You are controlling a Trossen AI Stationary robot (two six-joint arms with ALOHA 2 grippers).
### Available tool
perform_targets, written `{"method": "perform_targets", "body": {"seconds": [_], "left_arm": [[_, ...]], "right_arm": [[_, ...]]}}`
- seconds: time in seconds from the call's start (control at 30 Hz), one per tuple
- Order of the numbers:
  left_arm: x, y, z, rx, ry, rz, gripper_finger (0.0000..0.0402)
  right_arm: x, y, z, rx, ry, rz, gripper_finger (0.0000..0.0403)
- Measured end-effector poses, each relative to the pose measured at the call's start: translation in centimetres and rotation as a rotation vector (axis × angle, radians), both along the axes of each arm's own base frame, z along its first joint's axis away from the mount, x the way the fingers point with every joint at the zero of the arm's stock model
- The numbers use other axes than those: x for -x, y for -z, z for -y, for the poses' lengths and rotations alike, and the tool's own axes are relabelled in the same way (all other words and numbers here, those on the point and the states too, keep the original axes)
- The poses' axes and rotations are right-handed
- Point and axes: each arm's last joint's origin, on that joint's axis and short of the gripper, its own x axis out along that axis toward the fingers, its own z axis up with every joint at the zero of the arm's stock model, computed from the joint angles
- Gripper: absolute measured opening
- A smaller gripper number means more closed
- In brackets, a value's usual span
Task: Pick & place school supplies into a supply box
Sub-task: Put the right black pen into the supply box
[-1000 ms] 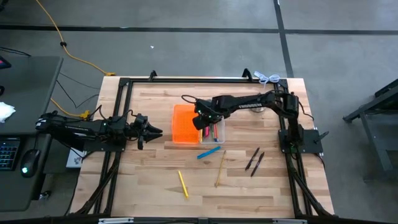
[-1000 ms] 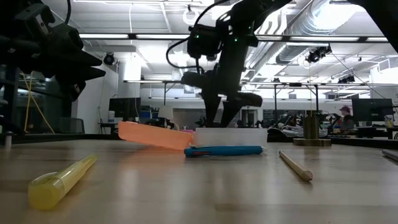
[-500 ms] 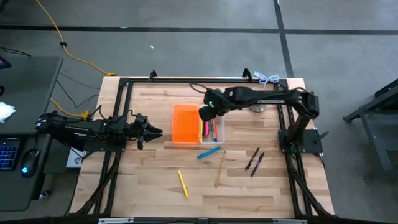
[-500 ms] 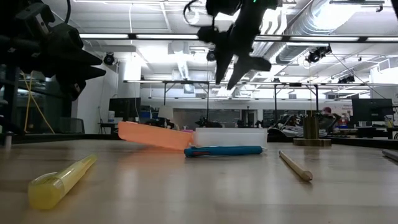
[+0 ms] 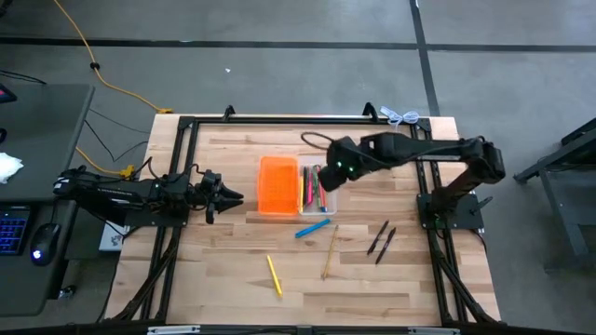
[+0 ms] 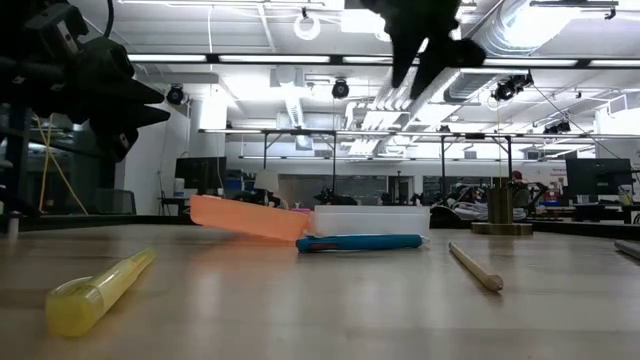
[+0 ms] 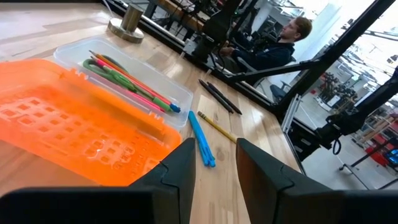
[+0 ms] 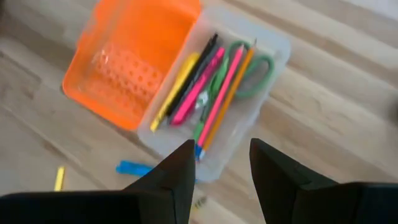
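The supply box lies open at the table's middle, its orange half (image 5: 277,184) beside the clear tray (image 5: 322,201). The tray (image 8: 273,46) holds yellow, black, pink and orange pens and green scissors (image 8: 245,62). My right gripper (image 5: 328,177) hangs open and empty, high above the tray (image 6: 425,45) (image 8: 221,168). My left gripper (image 5: 237,196) waits open at the box's left (image 7: 214,168). A blue marker (image 5: 313,227), a wooden pencil (image 5: 330,251), a yellow highlighter (image 5: 274,274) and two black pens (image 5: 380,240) lie flat on the table.
A metal bell-shaped object (image 6: 500,210) stands on the table behind the box, toward the far right. The blue marker (image 6: 360,242) lies a little in front of the tray's near wall. A black frame borders the table (image 5: 279,119). A person sits in the room beyond (image 7: 292,37).
My right gripper has risen from inside the clear tray to well above it and has drifted toward the table's right. The box and the loose pens have stayed where they were.
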Motion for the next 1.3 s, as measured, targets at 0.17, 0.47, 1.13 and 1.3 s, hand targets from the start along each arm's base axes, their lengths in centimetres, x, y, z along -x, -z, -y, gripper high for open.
{"method": "perform_targets", "body": {"seconds": [0.17,0.47,1.13,1.3], "left_arm": [[0.0,0.0,0.1,0.002,0.019,0.0,0.0145],[0.0,0.0,0.1,0.006,0.021,-0.001,0.0145],[0.0,0.0,0.1,0.02,0.019,-0.004,0.0145],[0.0,0.1,0.1,0.021,0.019,-0.008,0.0145]], "right_arm": [[1.2,-0.6,-2.1,-0.018,-0.004,-0.027,0.0129],[2.5,-0.5,-6.2,-0.079,-0.054,-0.105,0.0129],[5.7,-0.2,-13.3,-0.227,0.116,-0.209,0.0129],[6.8,-0.1,-14.5,-0.243,0.207,-0.239,0.0129]]}}
